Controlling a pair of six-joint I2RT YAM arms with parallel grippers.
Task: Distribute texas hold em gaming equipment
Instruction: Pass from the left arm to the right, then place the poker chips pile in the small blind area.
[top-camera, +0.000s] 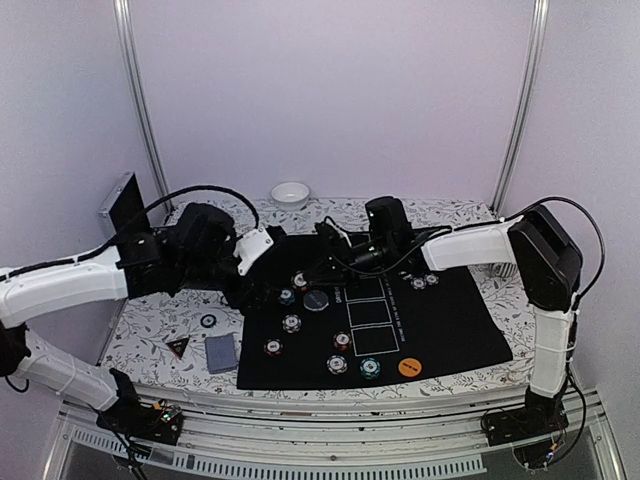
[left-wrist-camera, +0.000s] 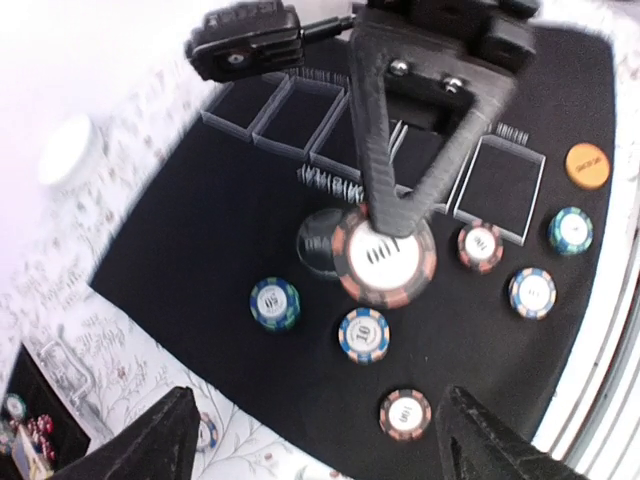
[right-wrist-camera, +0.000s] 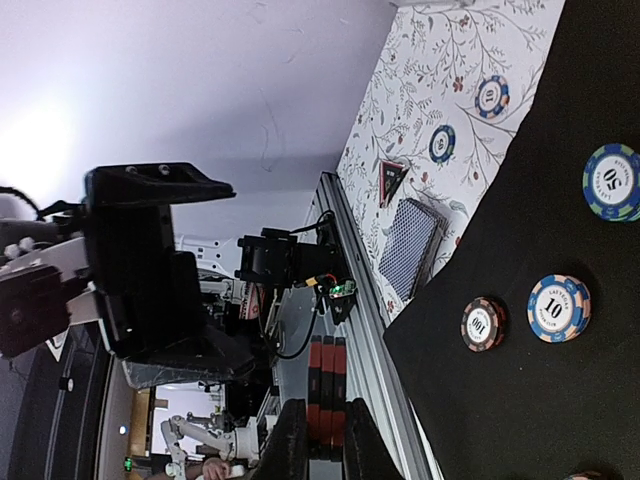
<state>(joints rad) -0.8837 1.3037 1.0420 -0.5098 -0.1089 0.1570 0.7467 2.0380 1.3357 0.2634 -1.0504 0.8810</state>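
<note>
– Red-and-black chip (left-wrist-camera: 385, 258), where is it?
– Pinched in the right gripper (left-wrist-camera: 380, 218), fingers closed on its rim. It's held up over the left part of the black mat (top-camera: 450, 320), close to the black disc (left-wrist-camera: 322, 243).
– Left gripper (left-wrist-camera: 320, 400)?
– Fingers spread wide, one either side below the chip, touching nothing.
– Step?
– Reads as a hand-off, with the right arm in charge of the chip. Other chips (top-camera: 291, 323) lie flat on the mat. Card deck (top-camera: 220, 352) and triangle marker (top-camera: 178, 346) sit off it on the flowered cloth (top-camera: 150, 320).
– Next?
– My guess: left closes in and takes the chip, then right opens. It's a thin rim grip, so it could slip or land on edge.
</note>
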